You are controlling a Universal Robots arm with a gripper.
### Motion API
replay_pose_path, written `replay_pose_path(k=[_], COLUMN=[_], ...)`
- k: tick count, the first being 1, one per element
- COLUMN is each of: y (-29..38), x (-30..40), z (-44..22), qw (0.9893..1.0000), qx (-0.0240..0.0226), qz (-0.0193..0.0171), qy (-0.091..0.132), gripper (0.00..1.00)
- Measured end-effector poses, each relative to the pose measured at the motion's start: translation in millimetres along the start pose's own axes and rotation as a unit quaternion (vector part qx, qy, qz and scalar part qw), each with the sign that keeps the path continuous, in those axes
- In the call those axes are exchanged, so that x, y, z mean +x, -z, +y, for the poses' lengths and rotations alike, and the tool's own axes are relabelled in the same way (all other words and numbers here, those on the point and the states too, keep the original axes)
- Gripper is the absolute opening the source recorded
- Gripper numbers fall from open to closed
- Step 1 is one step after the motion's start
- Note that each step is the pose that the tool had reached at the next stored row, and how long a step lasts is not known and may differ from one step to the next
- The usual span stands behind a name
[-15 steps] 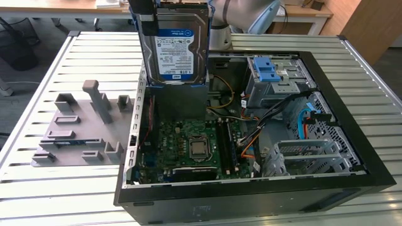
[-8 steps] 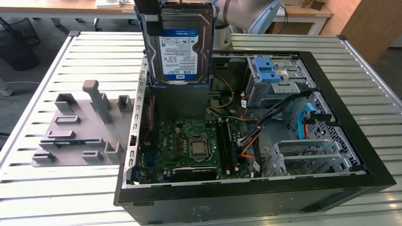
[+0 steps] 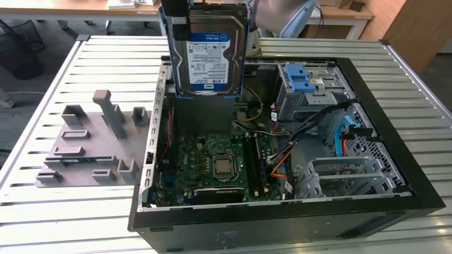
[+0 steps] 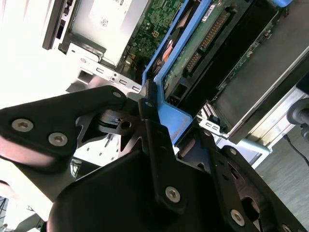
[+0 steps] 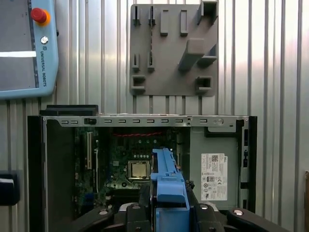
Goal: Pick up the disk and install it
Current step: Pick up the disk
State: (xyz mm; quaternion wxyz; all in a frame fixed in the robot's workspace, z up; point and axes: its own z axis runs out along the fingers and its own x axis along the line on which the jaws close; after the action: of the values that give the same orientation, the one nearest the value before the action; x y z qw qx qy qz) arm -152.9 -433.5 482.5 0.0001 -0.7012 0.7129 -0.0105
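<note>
**A:** Start close in. What lies nearest?

**B:** The black metal computer case (image 3: 282, 222), open and lying on the slatted metal tabletop (image 3: 71, 222). Its near half holds the green motherboard (image 3: 211, 159). On the exterior view's left, just beside the case, sits a grey plastic fixture plate (image 3: 84, 153) with upright pegs.

**A:** And farther back?

**B:** At the case's far right is the grey metal drive cage (image 3: 318, 95), with a blue plastic latch (image 3: 300, 79) on top. Left of it, at the far side, hangs the flat silver-metal disk with its blue-and-white label (image 3: 208, 53). It is upright, label facing the exterior camera, above the case and apart from the cage.

**A:** What holds it?

**B:** The end effector (image 4: 181, 133), closed narrowly on the blue plastic carrier frame (image 5: 166, 179) at the disk's upper edge. In the second wrist view its black fingers (image 4: 155, 140) press the frame from both sides.

**A:** How should it handle?

**B:** I'd judge it stiff and fairly heavy for its size. The metal faces look smooth enough to slip, and it is probably sensitive to knocks. The second wrist view shows a bare green circuit board (image 4: 190, 58) with a connector on its back, which is best left untouched.

**A:** So where should it be held?

**B:** By the frame's edges, as it is now. The plastic gives more grip than the metal and keeps pressure off the label and the board, though it may flex under a hard squeeze.
</note>
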Motion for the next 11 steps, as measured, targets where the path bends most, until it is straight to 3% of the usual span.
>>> replay_pose_path(k=[5,11], y=[-0.2,-0.3], x=[0.4,2.1], z=[-8.5,-13.8], qw=[1.0000,1.0000], qx=[-0.0001,-0.0001], qz=[-0.0001,0.0000], qy=[0.000,0.000], gripper=[0.37,0.37])
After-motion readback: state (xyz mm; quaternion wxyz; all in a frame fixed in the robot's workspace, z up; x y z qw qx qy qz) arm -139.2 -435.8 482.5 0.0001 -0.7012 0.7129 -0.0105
